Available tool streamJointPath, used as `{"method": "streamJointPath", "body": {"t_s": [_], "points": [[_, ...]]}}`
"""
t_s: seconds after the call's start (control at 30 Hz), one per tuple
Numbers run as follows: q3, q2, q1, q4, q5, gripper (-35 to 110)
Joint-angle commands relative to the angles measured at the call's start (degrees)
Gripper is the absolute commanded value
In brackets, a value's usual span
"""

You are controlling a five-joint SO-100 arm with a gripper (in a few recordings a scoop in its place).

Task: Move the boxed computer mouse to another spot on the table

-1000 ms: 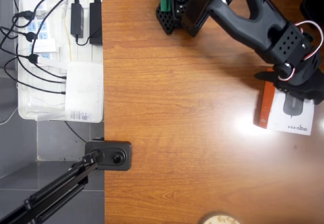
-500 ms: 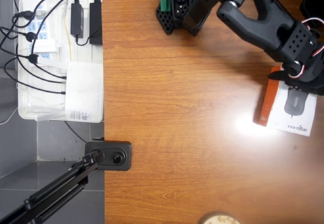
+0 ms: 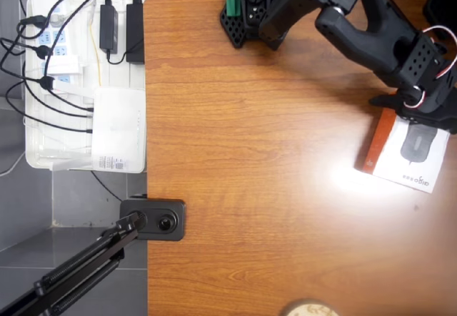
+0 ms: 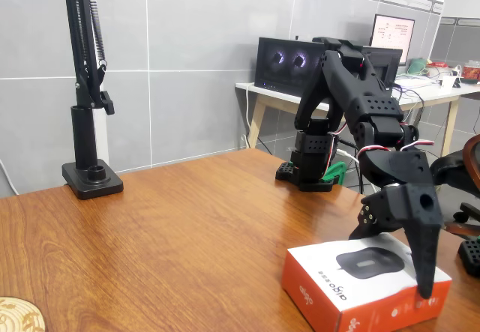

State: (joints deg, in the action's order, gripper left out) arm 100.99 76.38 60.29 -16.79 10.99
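Note:
The boxed computer mouse [image 3: 408,165] lies flat near the right side of the table [image 3: 250,152], white on top with a dark mouse picture and an orange-red side. In the fixed view the box [image 4: 319,264] is in the foreground with its orange side facing the camera. My black gripper [image 3: 418,113] is down at the box's far end. In the fixed view the gripper [image 4: 394,263] straddles that end, one long finger [image 4: 424,249] down the right side and the other at the back edge, closed against the box.
A white tray [image 3: 36,116] of power strips and cables sits off the table's left edge. A camera stand base [image 3: 153,220] clamps at the left edge. The arm's base [image 3: 246,9] stands at the top. A round wooden coaster [image 3: 308,309] lies at the bottom edge.
The gripper shifted right and settled over the box's far end. The box has turned slightly clockwise in the overhead view.

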Motion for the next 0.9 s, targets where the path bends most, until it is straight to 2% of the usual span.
{"method": "streamJointPath", "body": {"t_s": [0.0,0.07,0.13,0.17,0.23,0.27,0.63,0.7,0.8,0.87], "points": [[0.3,-1.1,0.4,-0.2,-0.5,101],[0.2,-1.6,0.3,-0.7,-0.6,89],[-0.5,-1.3,0.1,-3.3,-0.6,65],[-0.5,-1.1,-0.1,-4.0,-0.6,52],[-1.9,-0.4,-0.4,-8.8,0.3,9],[-3.1,-0.4,-0.4,-10.9,0.4,2],[-9.7,0.4,-2.0,-14.9,-0.7,0],[-9.0,1.4,-3.9,-11.8,-1.3,0],[-5.1,4.4,-6.6,-0.4,-0.9,0],[-5.7,6.3,-9.4,-0.1,-0.9,0]]}}
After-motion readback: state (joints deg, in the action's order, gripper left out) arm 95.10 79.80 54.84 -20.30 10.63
